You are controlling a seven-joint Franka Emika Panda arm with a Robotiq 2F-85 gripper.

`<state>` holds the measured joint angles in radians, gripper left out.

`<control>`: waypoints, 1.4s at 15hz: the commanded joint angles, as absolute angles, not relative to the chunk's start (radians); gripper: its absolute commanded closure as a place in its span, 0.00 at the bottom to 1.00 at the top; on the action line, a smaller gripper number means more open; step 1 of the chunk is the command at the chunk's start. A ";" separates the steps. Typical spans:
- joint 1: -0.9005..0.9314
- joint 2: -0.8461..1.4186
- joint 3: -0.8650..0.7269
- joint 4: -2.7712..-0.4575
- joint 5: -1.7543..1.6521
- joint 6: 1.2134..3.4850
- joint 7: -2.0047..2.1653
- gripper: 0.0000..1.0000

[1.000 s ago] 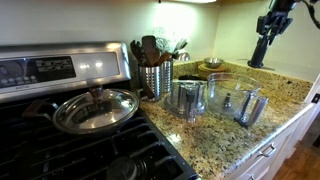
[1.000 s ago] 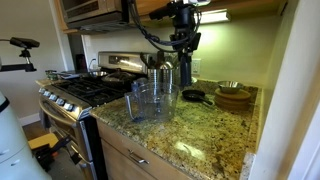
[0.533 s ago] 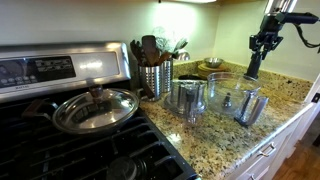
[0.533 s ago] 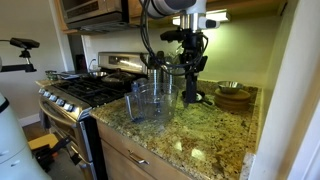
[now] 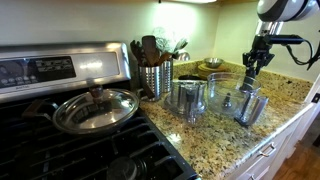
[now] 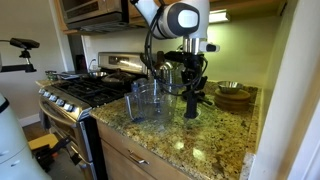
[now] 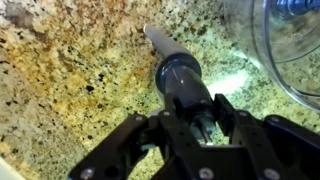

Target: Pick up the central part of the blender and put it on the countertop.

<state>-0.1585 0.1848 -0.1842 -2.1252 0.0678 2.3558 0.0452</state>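
My gripper [image 7: 197, 103] is shut on the central part of the blender [image 7: 178, 72], a slim dark grey spindle that points down at the speckled granite countertop [image 7: 70, 85]. I cannot tell whether its tip touches the slab. The clear blender bowl [image 7: 292, 40] lies just beside it at the top right. In both exterior views the gripper [image 5: 256, 62] [image 6: 193, 88] hangs low over the countertop [image 5: 215, 142] [image 6: 195, 138], holding the spindle [image 6: 192, 104] upright next to the bowl [image 5: 224, 86] [image 6: 150, 100].
A clear lid with a feed tube stands by the bowl. A steel utensil holder [image 5: 155, 78] is behind them. A lidded pan [image 5: 96, 108] sits on the black stove [image 5: 60, 150]. A metal bowl on stacked round wooden boards and a small dark pan [image 6: 205, 97] stand near the wall.
My gripper has come down from high above the counter, carrying the spindle, and now holds it low beside the clear bowl.
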 commanded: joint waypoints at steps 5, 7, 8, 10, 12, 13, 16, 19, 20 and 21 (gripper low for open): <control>-0.177 0.234 -0.177 -2.139 0.099 2.430 0.044 0.82; -0.175 0.234 -0.178 -2.144 0.090 2.433 0.046 0.82; -0.174 0.229 -0.177 -2.149 0.089 2.428 0.041 0.32; -0.168 0.199 -0.179 -2.165 0.074 2.420 0.043 0.25; -0.164 0.162 -0.179 -2.182 0.062 2.411 0.043 0.12; -0.159 0.134 -0.180 -2.196 0.051 2.406 0.048 0.05; -0.154 0.037 -0.174 -2.238 0.031 2.392 0.042 0.00; -0.152 -0.072 -0.159 -2.270 0.039 2.341 0.010 0.00; -0.150 -0.107 -0.153 -2.279 0.049 2.317 -0.015 0.00; -0.144 -0.143 -0.146 -2.291 0.053 2.286 -0.056 0.00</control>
